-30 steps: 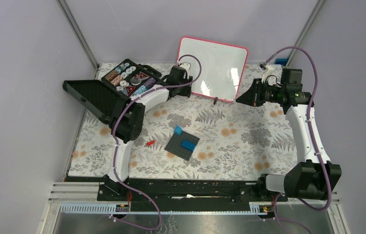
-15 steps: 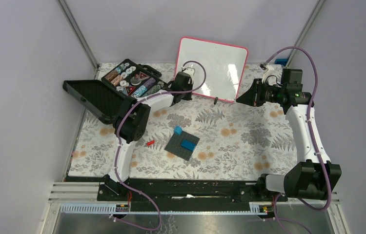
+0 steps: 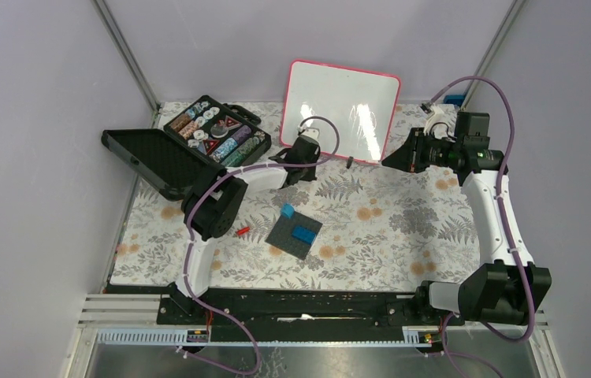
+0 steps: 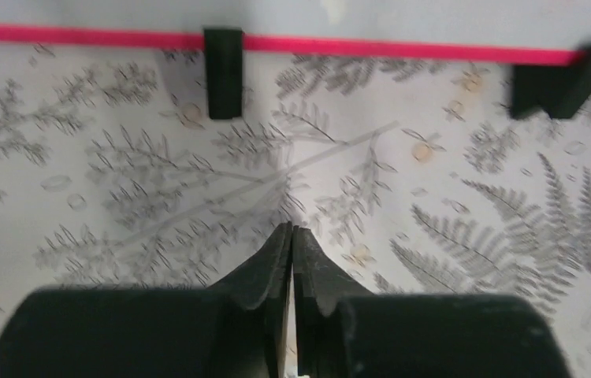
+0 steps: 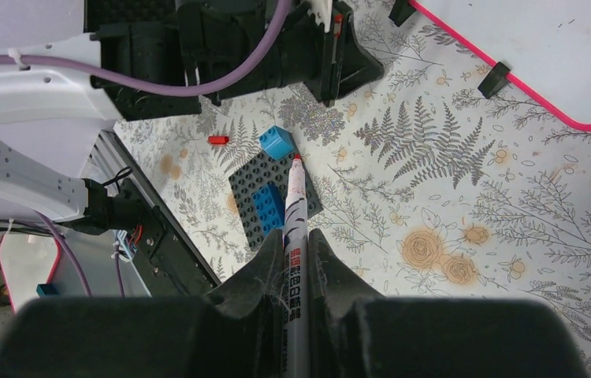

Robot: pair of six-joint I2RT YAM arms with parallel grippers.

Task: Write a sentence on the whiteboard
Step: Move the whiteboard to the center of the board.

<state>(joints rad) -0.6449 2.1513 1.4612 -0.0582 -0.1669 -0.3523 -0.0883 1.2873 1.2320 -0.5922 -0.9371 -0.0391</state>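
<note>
Propped at the far edge of the desk, leaning back toward the rear wall on two black clip feet (image 4: 223, 71): the whiteboard (image 3: 343, 106), glossy, pink-framed, bare of any writing as far as can be told, only glare streaks. Pinched in the right claw (image 5: 294, 234), just off the board's lower right corner: a red-tipped marker (image 5: 290, 201), cap off, tip reaching past the fingertips. Pressed together on nothing: the left claw (image 4: 292, 232), low over the desk just in front of the board's lower left foot. Judged to be the very start of writing, with nothing yet put down. Best to turn the tip square to the board, begin high near the upper left corner, leaving room for two lines, and press lightly; otherwise a likely risk of sliding or tipping the board on its small feet. Perhaps worth bracing the lower edge with the left claw. Underneath, a fern-and-flower printed cloth (image 3: 403, 220), possibly slippery. Elsewhere: an open organiser case (image 3: 215, 130) of small parts at the far left corner, a dark grey plate with blue blocks (image 3: 295, 234) mid-desk, a small red piece (image 3: 242, 231) beside it. Plain grey walls on three sides.
</note>
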